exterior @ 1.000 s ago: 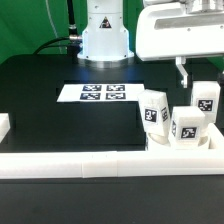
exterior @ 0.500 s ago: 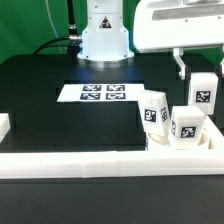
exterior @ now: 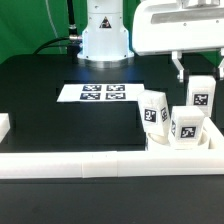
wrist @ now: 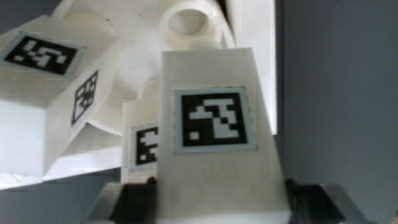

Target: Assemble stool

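My gripper (exterior: pixel 200 70) hangs at the exterior view's right, shut on a white stool leg (exterior: pixel 203 97) with a black-and-white tag, held upright. In the wrist view the leg (wrist: pixel 217 115) fills the middle, pinched at its lower end between the dark fingers (wrist: pixel 139 197) of my gripper (wrist: pixel 217 200). Two more tagged legs (exterior: pixel 153 110) (exterior: pixel 186 125) stand just in front of it, and both show in the wrist view (wrist: pixel 63 70) (wrist: pixel 151 145). A low white part (exterior: pixel 207 143) under them looks like the seat, mostly hidden.
The marker board (exterior: pixel 103 93) lies on the black table in front of the robot base (exterior: pixel 105 35). A long white rail (exterior: pixel 80 165) runs along the front edge, and a short white block (exterior: pixel 4 125) sits at the exterior view's left.
The held leg has risen a little with my gripper and shifted slightly toward the exterior view's left. The two standing legs have not moved.
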Controlling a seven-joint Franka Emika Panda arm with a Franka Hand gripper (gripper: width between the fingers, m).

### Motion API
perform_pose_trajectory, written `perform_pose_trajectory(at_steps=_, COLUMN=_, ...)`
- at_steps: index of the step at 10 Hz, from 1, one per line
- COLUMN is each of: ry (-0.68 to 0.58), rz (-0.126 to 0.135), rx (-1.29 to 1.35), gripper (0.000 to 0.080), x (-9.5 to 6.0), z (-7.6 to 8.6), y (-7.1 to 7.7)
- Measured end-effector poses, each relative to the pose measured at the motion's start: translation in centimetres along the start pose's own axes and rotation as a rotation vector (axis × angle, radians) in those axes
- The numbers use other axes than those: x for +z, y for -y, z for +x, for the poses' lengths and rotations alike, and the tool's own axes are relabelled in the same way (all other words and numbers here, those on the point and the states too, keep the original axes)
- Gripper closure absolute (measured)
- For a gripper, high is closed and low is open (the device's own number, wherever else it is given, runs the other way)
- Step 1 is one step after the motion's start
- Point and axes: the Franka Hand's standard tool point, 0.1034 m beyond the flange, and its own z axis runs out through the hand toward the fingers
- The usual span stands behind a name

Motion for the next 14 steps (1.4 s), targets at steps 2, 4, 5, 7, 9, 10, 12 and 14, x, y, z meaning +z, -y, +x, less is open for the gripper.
perform_pose_trajectory(at_steps=2, ry=0.010, rz=-0.005, rx=0.000, gripper=0.0463, x=0.1, z=-0.7, y=-0.4)
perform_pose_trajectory(at_steps=4, ry=0.013, rz=-0.004, rx=-0.004, gripper=0.0463, x=0.2, z=-0.9, y=-0.2)
perform_pose_trajectory(at_steps=5, ry=0.015, rz=-0.005, rx=-0.005, gripper=0.0463, x=0.3, z=-1.1, y=-0.2)
perform_pose_trajectory(at_steps=7, ry=0.020, rz=-0.007, rx=-0.008, gripper=0.0463, x=0.5, z=-1.3, y=-0.1)
perform_pose_trajectory(at_steps=9, ry=0.020, rz=-0.007, rx=-0.008, gripper=0.0463, x=0.5, z=-1.4, y=-0.2)
perform_pose_trajectory(at_steps=10, ry=0.020, rz=-0.007, rx=-0.008, gripper=0.0463, x=0.5, z=-1.4, y=-0.2)
perform_pose_trajectory(at_steps=12, ry=0.022, rz=-0.013, rx=-0.013, gripper=0.0463, x=0.9, z=-1.6, y=-0.5)
perform_pose_trajectory(at_steps=14, ry=0.010, rz=-0.013, rx=-0.022, gripper=0.0463, x=1.3, z=-1.7, y=-0.5)
